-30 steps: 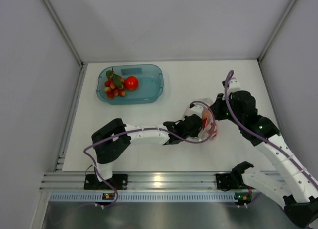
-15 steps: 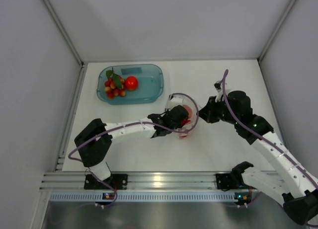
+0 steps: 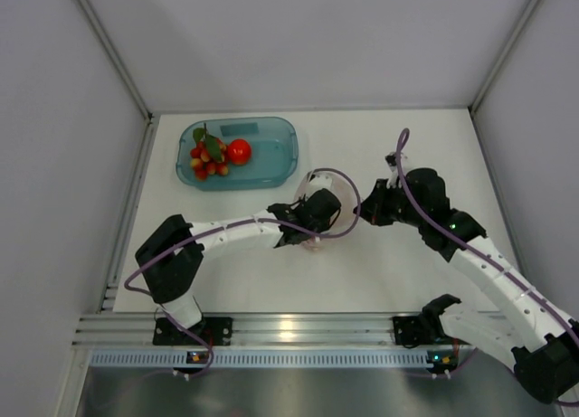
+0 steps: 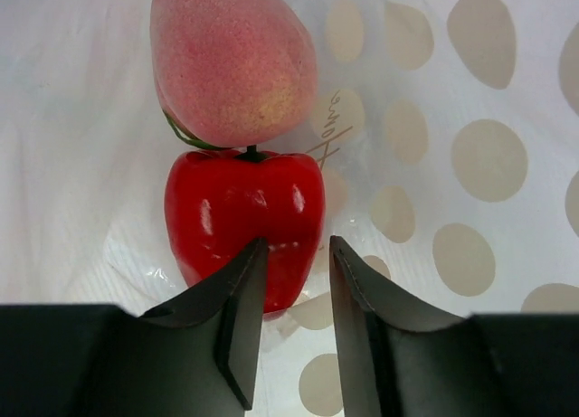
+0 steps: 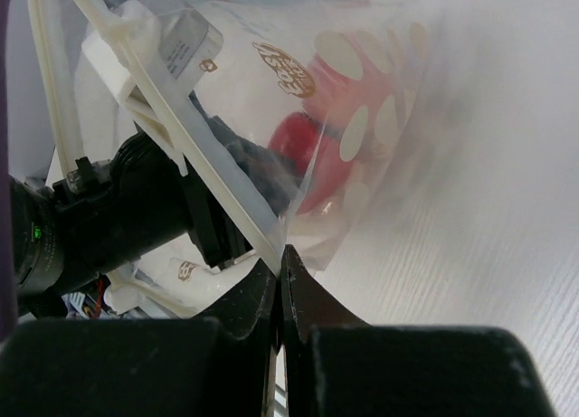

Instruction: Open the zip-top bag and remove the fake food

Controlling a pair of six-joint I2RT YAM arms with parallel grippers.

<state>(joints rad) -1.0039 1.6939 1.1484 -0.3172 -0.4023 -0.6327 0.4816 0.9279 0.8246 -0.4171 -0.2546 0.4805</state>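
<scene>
The zip-top bag (image 3: 330, 207) lies mid-table, clear with white dots. My right gripper (image 5: 279, 254) is shut on its zip strip edge (image 5: 213, 155) and holds the mouth up; it shows in the top view (image 3: 364, 211). My left gripper (image 4: 297, 245) reaches inside the bag, jaws a little apart. Its tips sit at the lower right of the red bell pepper (image 4: 240, 218), and one finger (image 4: 237, 299) overlaps it. The pink peach (image 4: 231, 60) lies just beyond the pepper. The red berry cluster (image 3: 206, 156) and red tomato (image 3: 239, 151) lie in the tray.
The translucent teal tray (image 3: 276, 150) stands at the back left, close to the left arm's wrist. White walls close in the table on the left, back and right. A purple cable (image 3: 348, 195) loops over the bag.
The bag and both grippers have moved left across the table, toward the teal tray. The right gripper stays shut on the bag's edge.
</scene>
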